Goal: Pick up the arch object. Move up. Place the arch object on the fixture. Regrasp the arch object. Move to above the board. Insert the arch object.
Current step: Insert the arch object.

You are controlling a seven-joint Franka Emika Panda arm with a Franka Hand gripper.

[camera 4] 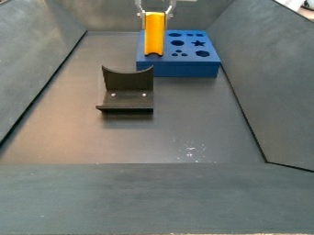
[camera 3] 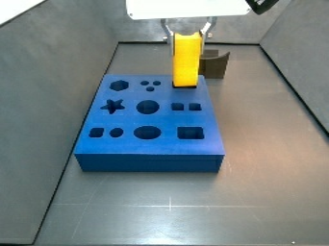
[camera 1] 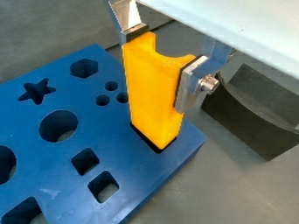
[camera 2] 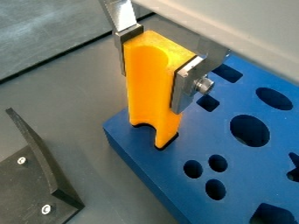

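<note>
Claw [camera 1: 163,54] sits over the far edge of the board [camera 1: 70,144], clamped on the arch object [camera 1: 155,92]. Silver finger plates [camera 1: 193,83] press on two opposite faces of the block; both wrist views show this.

Arch object is upright, long axis vertical. In a wrist view the arch notch [camera 2: 151,134] faces sideways, and the lower end meets the board's top right at its edge. How deep it sits in a cut-out can't be told; the block hides the hole under it.

In a side view the yellow-orange arch object [camera 3: 188,58] stands at the far right corner of the board [camera 3: 148,130], with the claw [camera 3: 189,29] above it. Visible cut-outs: star, several circles, squares.

Fixture [camera 4: 125,89] is on the dark floor, well apart from the board [camera 4: 185,53], farther from that camera and toward the right. It's open-topped with a curved wall, nothing in it. In a side view the fixture [camera 3: 214,63] shows just behind the arch object, past the board's far edge. A wrist view catches its base plate [camera 2: 35,188] with two small screws.

No readable writing, brands or labels in any view.
</note>
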